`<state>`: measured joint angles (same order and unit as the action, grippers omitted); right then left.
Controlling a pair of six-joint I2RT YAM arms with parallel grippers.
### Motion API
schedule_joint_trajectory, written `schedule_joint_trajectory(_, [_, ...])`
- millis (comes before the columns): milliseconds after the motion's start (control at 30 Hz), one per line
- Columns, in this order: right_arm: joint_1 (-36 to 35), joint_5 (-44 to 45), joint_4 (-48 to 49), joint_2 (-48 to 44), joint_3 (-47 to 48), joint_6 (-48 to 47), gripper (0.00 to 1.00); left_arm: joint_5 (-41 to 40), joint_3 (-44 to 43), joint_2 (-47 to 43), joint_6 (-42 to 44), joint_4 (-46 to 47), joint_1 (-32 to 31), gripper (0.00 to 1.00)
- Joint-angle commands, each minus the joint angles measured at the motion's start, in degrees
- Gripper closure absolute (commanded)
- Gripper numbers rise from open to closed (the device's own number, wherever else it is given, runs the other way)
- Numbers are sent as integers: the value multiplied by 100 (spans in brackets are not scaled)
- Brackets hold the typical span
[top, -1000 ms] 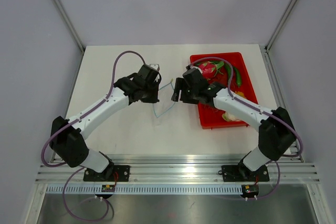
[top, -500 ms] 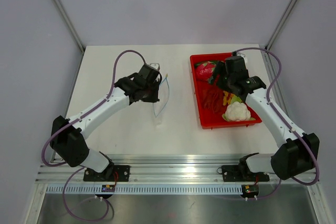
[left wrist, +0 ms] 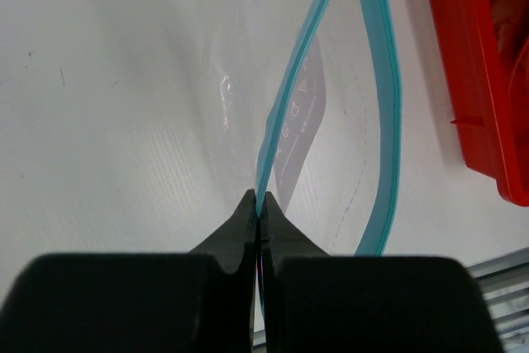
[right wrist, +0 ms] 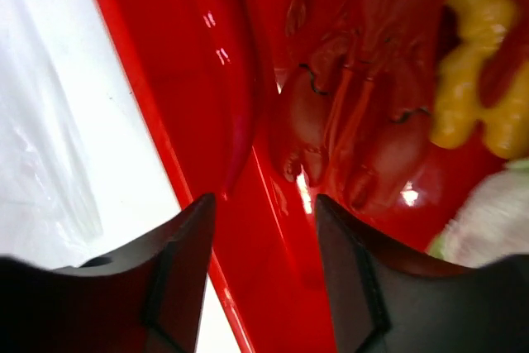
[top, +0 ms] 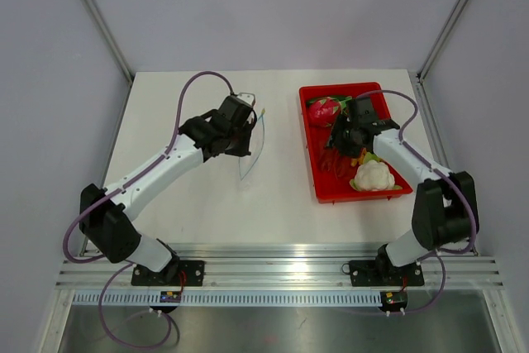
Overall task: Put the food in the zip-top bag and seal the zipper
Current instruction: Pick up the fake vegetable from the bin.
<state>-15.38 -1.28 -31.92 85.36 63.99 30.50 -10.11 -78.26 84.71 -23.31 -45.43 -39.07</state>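
The zip-top bag hangs clear and crinkly from my left gripper, left of the tray. In the left wrist view my left gripper is shut on one side of the light-blue zipper. The other side of the zipper bows away, so the mouth gapes. My right gripper is open and empty, low over the red tray. In the right wrist view it hovers over the tray's floor next to its left wall. The green and red food is hidden, likely under my right arm.
The tray holds a pink dragon fruit, a white cauliflower, a heap of dark red pieces and a yellow piece. The tray's edge lies right of the bag. The bag's plastic shows left of the tray.
My right gripper left the bag, swung out over the tray and has come down low inside it. My left gripper has kept its hold and shifted the bag slightly back.
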Motion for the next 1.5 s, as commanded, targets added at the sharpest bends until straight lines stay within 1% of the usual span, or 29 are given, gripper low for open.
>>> schedule_joint_trajectory(0, [0,-662,616,585,167,96,44,-79,-207,81,143,43,-22,100])
schedule_joint_trajectory(33, [0,-698,730,804,263,96,47,-62,-225,81,134,26,-13,100])
schedule_joint_trajectory(67, [0,-672,775,920,316,88,54,-53,-234,81,142,-1,-13,100])
schedule_joint_trajectory(133, [0,-628,854,1261,526,53,54,-35,-269,72,143,-27,-22,100])
schedule_joint_trajectory(267, [0,-777,863,1755,913,-44,51,-70,-339,107,169,-150,-22,100])
schedule_joint_trajectory(300, [0,-812,889,1817,940,-36,47,-88,-357,125,160,-185,-30,100])
schedule_joint_trajectory(333, [0,-830,950,1939,992,-27,44,-140,-374,134,160,-212,-22,100])
schedule_joint_trajectory(400, [0,-865,960,2098,1072,-70,42,-175,-357,143,152,-221,-22,100])
schedule_joint_trajectory(533, [0,-725,767,2598,1335,-228,43,-228,-409,195,134,-256,-22,100])
schedule_joint_trajectory(700, [0,-348,714,2714,1274,-343,45,-272,-663,309,222,-422,-22,100])
schedule_joint_trajectory(800, [0,-22,600,2758,1266,-457,50,-255,-770,397,248,-546,-13,100])
schedule_joint_trajectory(867, [0,92,547,2705,1231,-527,57,-229,-796,389,248,-537,-30,100])
schedule_joint_trajectory(933, [0,93,547,2548,1169,-545,69,-167,-814,389,265,-511,-22,100])
schedule_joint_trajectory(967, [0,75,547,2468,1143,-545,73,-149,-822,397,257,-502,-13,100])
schedule_joint_trajectory(1000, [0,32,547,2363,1099,-554,83,-88,-831,406,266,-502,-22,100])
schedule_joint_trajectory(1067, [0,-153,591,1942,932,-554,90,-26,-849,468,257,-467,-22,100])
schedule_joint_trajectory(1100, [0,-197,591,1801,871,-554,95,26,-858,503,257,-449,-22,100])
schedule_joint_trajectory(1133, [0,-284,547,1486,783,-537,98,44,-858,529,248,-423,-30,100])
schedule_joint_trajectory(1167, [0,-294,503,1335,730,-502,100,44,-893,616,248,-405,-39,100])
schedule_joint_trajectory(1300, [0,-460,213,493,528,-414,100,-140,-1112,872,187,-546,-127,100])
schedule_joint_trajectory(1467, [-1,-628,-121,-256,387,-378,100,-132,-1297,1039,116,-485,-268,100])
